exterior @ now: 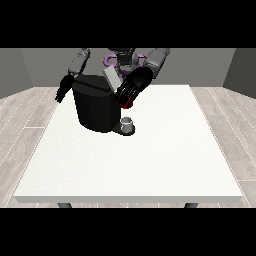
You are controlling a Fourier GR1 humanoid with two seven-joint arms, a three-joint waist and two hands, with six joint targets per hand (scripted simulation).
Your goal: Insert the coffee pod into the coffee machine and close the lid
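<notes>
A black coffee machine (96, 107) is seen on the white counter (150, 160), its grey lid (112, 78) raised. The hand at the view's right (131, 90) is held at the machine's top, beside a red thing at the machine (128, 103); whether its fingers are apart or closed cannot be told. The hand at the view's left (62, 90) is hung beside the machine with fingers relaxed. A grey thing (127, 123) is seen on the machine's base.

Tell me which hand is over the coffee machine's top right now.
The hand at the view's right: it reaches over the coffee machine. The other hand hangs beside it.
</notes>
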